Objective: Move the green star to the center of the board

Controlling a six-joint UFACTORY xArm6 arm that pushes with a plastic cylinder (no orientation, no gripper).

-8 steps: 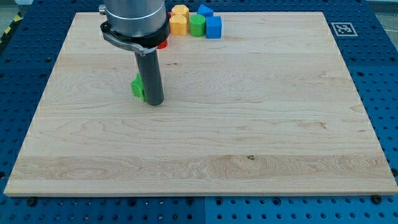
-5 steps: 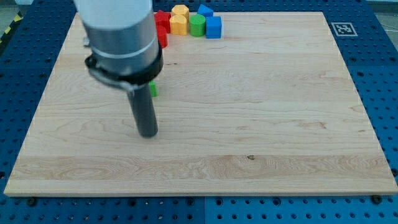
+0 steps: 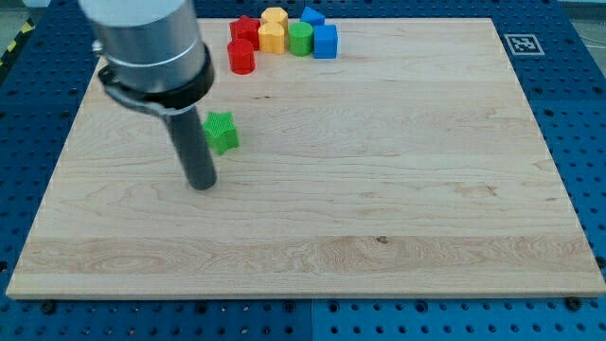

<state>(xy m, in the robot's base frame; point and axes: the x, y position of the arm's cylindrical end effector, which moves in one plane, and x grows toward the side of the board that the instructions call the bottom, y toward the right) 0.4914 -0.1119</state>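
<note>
my tip (image 3: 202, 185) is resting on the board (image 3: 379, 208), holding nothing, being a bare rod | green star (image 3: 221, 132) is lying just up and to the view's right of my tip, apart from it | star is sitting in the board's upper left part, below the block cluster (image 3: 282, 36) at the view's top

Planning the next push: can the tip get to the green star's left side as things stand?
Probably yes. My tip sits just left of and below the green star, apart from it, with bare board between them. The other blocks cluster at the view's top, out of the way.
</note>
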